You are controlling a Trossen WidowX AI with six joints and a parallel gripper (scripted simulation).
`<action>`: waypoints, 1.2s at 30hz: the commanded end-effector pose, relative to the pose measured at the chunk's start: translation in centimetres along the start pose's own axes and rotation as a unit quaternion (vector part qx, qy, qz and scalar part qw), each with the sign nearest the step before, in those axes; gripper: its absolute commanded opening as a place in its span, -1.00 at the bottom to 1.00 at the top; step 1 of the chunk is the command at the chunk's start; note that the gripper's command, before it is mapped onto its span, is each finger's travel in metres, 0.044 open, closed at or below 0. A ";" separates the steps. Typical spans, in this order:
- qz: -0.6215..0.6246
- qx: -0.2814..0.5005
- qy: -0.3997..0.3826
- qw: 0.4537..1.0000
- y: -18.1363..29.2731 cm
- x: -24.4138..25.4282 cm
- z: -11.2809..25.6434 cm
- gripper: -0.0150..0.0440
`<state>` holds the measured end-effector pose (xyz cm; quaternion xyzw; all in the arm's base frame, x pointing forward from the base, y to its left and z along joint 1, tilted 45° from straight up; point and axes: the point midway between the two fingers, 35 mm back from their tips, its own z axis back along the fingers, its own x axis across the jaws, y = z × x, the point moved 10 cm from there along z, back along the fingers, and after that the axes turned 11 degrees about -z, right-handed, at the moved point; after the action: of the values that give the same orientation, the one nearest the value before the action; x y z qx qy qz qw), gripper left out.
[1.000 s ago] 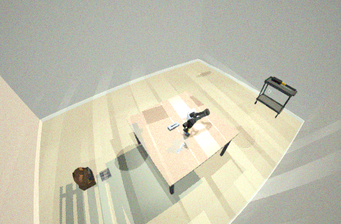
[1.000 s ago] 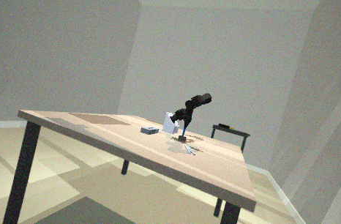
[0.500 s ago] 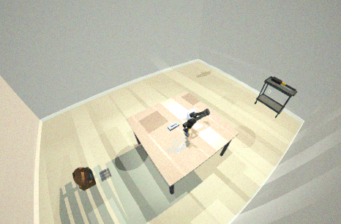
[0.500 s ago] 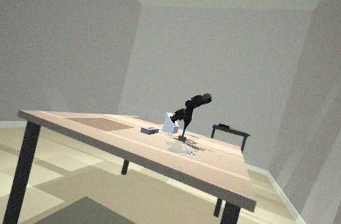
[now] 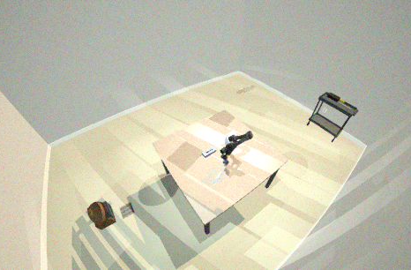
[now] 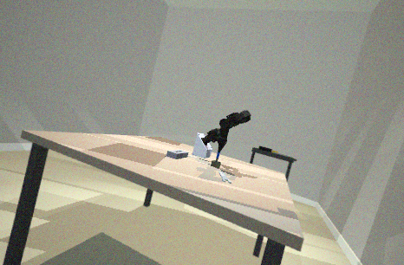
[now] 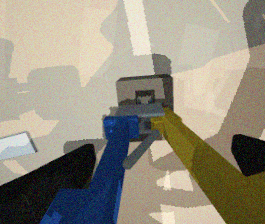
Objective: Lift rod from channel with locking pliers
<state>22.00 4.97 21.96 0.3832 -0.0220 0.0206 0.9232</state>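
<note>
Your black-armed pincer (image 5: 225, 163) (image 6: 217, 158) (image 7: 163, 147), with one blue and one yellow finger, stands released, its fingertips about the grey metal locking pliers (image 7: 140, 110) at the dark box-like holster (image 7: 128, 90) (image 6: 215, 164), inward from the near edge of the wooden desk (image 5: 206, 212) (image 6: 164, 182). The step in hand appears to be grasping the tool; next, centre, close, then draw it straight up.

Wood-look tabletop (image 5: 198, 185) (image 6: 133, 166), apparently matt
</note>
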 end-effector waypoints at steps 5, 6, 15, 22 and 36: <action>-0.002 -0.001 -0.001 1.000 0.0 0.0 0.0 0.77; -0.002 -0.001 -0.001 1.000 0.0 0.0 0.0 0.76; -0.002 -0.001 -0.001 1.000 0.0 0.0 0.0 0.72; -0.002 -0.001 -0.001 1.000 0.0 0.0 0.0 0.69; -0.002 -0.001 -0.001 1.000 0.0 0.0 0.0 0.59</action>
<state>22.02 4.96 21.96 0.3832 -0.0229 0.0203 0.9232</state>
